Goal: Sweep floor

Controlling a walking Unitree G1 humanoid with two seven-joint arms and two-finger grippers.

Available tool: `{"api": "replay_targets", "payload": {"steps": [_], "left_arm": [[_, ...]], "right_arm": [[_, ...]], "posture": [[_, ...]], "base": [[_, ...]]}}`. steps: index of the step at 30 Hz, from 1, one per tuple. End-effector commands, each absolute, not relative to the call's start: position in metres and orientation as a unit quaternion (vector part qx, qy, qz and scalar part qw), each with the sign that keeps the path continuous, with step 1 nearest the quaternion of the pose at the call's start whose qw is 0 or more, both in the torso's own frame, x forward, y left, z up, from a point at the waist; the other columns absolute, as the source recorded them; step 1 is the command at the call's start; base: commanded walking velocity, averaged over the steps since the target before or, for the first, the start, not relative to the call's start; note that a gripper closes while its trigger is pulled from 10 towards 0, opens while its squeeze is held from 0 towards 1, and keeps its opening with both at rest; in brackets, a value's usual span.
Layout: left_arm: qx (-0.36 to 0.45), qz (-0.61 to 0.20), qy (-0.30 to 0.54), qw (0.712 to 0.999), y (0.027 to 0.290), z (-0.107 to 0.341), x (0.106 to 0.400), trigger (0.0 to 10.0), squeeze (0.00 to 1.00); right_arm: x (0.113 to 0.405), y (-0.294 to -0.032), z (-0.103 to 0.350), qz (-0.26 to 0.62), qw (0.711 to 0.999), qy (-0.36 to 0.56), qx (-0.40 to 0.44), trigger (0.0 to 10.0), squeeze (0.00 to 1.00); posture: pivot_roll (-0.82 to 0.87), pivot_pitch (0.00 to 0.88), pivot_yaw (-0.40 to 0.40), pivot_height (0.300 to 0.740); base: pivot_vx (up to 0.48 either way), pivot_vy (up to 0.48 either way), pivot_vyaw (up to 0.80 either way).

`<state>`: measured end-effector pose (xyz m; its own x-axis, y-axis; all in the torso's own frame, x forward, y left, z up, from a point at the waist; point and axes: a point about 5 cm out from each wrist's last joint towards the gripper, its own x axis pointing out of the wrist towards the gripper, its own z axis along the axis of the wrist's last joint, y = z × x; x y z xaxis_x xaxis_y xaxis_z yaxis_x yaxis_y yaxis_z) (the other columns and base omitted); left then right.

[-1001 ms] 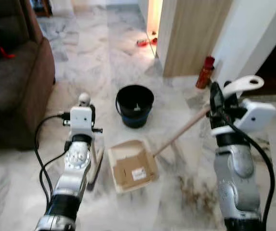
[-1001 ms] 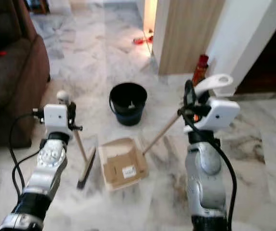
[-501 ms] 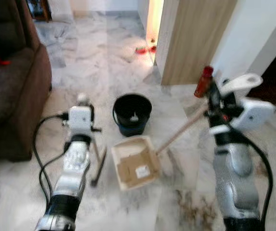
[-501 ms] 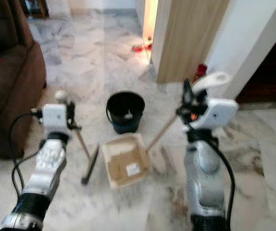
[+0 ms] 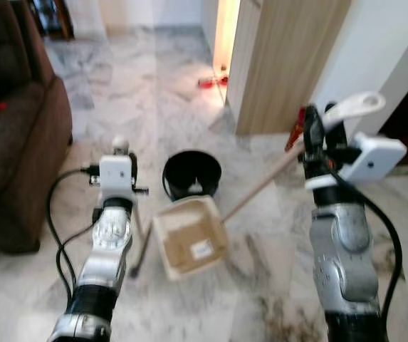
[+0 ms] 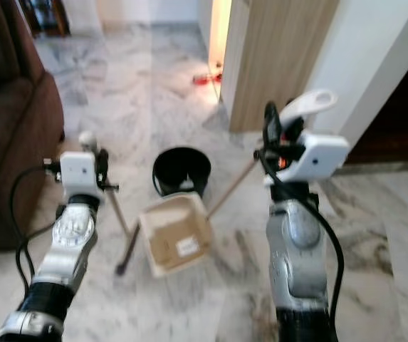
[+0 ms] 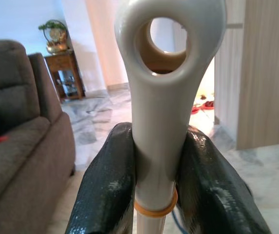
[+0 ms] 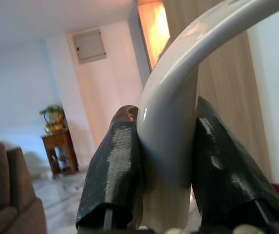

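The left gripper (image 7: 155,190) is clamping both black fingers (image 7: 107,187) tight against the white, ring-topped handle of the broom (image 5: 140,241), with no gap left on either side of it; in the head views the broom's thin shaft is slanting down from that gripper to a dark head resting on the marble floor (image 5: 260,271), just beside the dustpan. The right gripper (image 8: 163,170) is squeezing the curved white grip of the dustpan (image 5: 189,239) between its fingers (image 8: 115,170), closed firmly around it, and the pan's long pale pole is running diagonally down from that raised arm to the cream tray, which is held open-face up above the floor between the two arms. A black bucket (image 5: 191,174) is standing directly behind the tray, touching or almost touching its far edge. A brown sofa (image 5: 11,142) is sitting off to the robot's left, and a wood-panelled wall (image 5: 289,64) is rising ahead on the right, with a red bottle (image 5: 296,130) partly hidden at its base.
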<state>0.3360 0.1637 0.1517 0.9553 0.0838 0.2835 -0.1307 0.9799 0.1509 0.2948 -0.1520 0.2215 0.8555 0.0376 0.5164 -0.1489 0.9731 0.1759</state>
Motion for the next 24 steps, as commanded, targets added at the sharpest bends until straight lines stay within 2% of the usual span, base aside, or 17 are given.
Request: {"api": "replay_targets", "payload": {"steps": [1,24], "left_arm": [[0.08,0.05,-0.162,0.982,0.1585,0.1605,0.3363,10.0,0.0],[0.081,0.06,-0.163,0.981,0.1636,0.1603,0.3348,10.0,0.0]], "right_arm": [[0.289,-0.157,0.2366,0.042,0.946,-0.304,0.106,10.0,0.0],[0.2887,-0.1548,0.2347,0.048,0.948,-0.296,0.102,10.0,0.0]], "posture": [[0.12,0.067,-0.003,0.74],[0.12,0.081,-0.01,0.74]], "base": [[0.307,0.0,0.0],[0.309,0.0,0.0]]}}
